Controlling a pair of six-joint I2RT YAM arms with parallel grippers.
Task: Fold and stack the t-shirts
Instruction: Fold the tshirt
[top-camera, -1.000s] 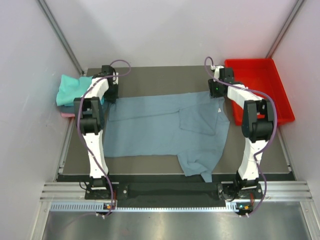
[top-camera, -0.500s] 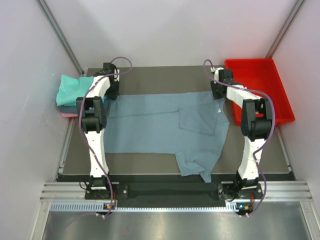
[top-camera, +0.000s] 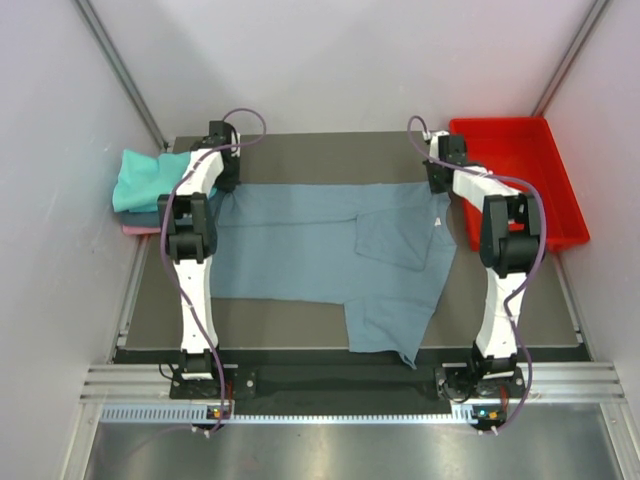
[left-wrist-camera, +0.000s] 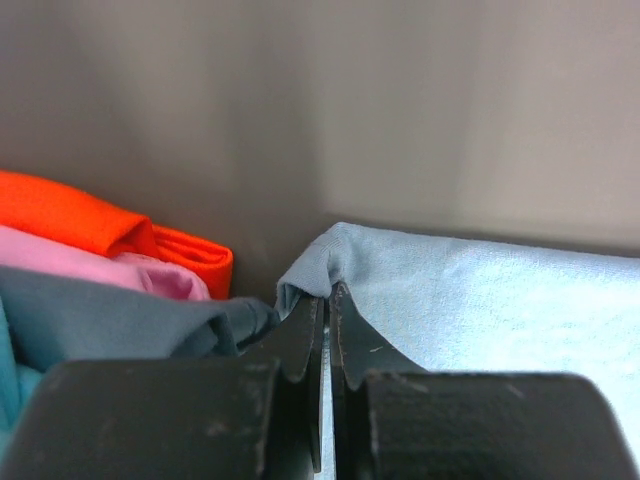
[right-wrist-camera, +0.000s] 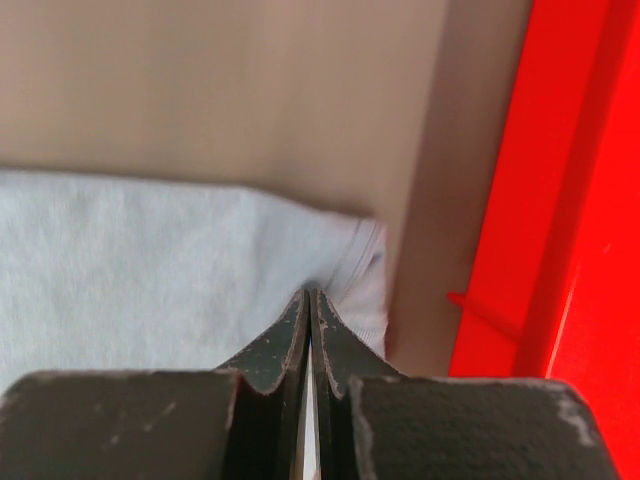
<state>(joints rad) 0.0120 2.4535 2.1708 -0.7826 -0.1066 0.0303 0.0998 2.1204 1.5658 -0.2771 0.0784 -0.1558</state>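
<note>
A dusty grey-blue t-shirt lies spread across the dark table, a small white label near its right edge. My left gripper is shut on its far left corner. My right gripper is shut on its far right corner. Both hold the far edge stretched straight near the table's back. A sleeve trails toward the near edge. A stack of folded shirts, teal on top with pink below, sits at the far left; it shows in the left wrist view with an orange layer.
A red plastic tray stands at the far right, close beside my right gripper. White walls enclose the table on three sides. The folded stack lies right next to my left gripper.
My left gripper has moved away from me toward the table's back, pulling the shirt's far edge straighter. The shirt has slid with it; the trailing sleeve shifted left.
</note>
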